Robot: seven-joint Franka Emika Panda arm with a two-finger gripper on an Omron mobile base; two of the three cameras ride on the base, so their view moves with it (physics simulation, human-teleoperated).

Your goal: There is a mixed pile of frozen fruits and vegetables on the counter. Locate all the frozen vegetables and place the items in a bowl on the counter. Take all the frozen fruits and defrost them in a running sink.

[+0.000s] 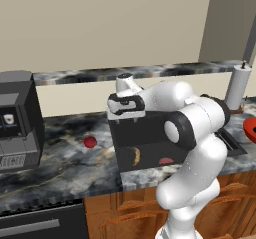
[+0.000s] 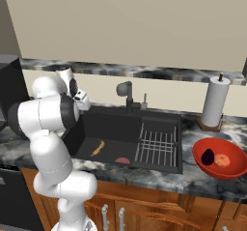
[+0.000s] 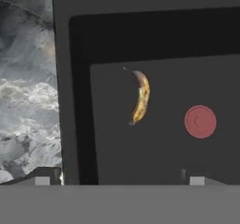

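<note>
My gripper [image 3: 119, 180] hangs open and empty above the left part of the dark sink [image 2: 159, 123]. On the sink floor below it, the yellow-brown banana [image 3: 140, 96] lies alone, with a flat pinkish-red round thing [image 3: 200, 122] to its right. The small red round fruit [image 1: 90, 142] rests on the marbled counter [image 1: 60, 163] left of the sink. At the right, the red-orange bowl [image 2: 231, 169] holds the dark purple aubergine [image 2: 208, 156] and the orange-red round piece [image 2: 222, 160]. I cannot tell whether water runs from the grey tap [image 2: 126, 92].
A dark coffee machine [image 1: 17, 120] stands on the counter at the far left. A wire rack [image 2: 157, 145] fills the sink's right half. A paper towel roll [image 2: 214, 102] stands behind the bowl. A raised ledge [image 1: 150, 72] runs along the wall.
</note>
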